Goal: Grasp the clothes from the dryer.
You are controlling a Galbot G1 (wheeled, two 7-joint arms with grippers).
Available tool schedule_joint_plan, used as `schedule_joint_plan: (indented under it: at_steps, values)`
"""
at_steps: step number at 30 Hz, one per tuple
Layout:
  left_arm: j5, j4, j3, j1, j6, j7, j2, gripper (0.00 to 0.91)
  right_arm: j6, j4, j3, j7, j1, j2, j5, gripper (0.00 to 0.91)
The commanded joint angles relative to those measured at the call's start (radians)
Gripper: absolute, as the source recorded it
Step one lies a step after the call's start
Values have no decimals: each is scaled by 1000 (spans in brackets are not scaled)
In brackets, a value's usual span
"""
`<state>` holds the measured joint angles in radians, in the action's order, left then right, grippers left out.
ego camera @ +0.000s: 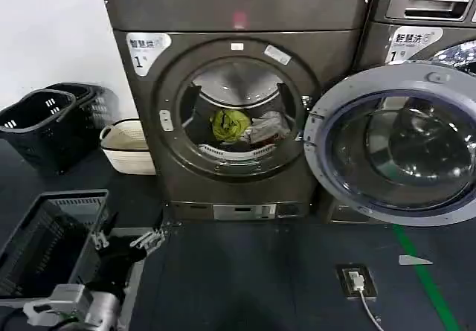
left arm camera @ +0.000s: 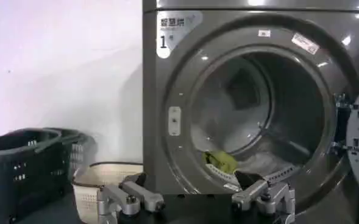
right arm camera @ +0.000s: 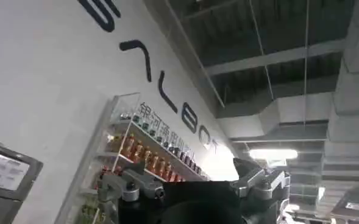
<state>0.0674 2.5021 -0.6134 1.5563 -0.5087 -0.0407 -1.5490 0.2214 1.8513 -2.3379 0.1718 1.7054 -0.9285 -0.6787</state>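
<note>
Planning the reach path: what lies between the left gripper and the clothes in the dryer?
In the head view, bare dark floor, then the dryer's front below its open port, separates the left gripper from the clothes. Nothing blocks the opening.

1. Second machine (ego camera: 424,18) at right: cut off by the head view's edge, its label partly hidden behind the open door (ego camera: 394,145).
2. Clothes (ego camera: 245,126) in the drum: lower parts hidden behind the opening's rim, pieces too tangled to count.
3. Left hand (ego camera: 126,240): arm behind it cut off at the bottom edge.
</note>
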Motion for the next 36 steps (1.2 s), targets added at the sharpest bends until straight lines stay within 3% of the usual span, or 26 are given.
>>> schedule_joint_plan:
  at_steps: [1,20,31,36]
  values:
    - [-1,-3,2,0,0,-1,-1,907,-3,-2,0,2,0,1,1,907]
    - [-13,-12,24,-5,1,-5,-6,907,-7,-7,-8,9,6,2,-3,907]
    - [-14,-7,28,-4,2,-7,-6,907,0,-5,-27,4,19,15,-53,907]
    - [-13,-3,29,-8,2,-9,-7,907,-59,-18,-26,35,20,9,-69,907]
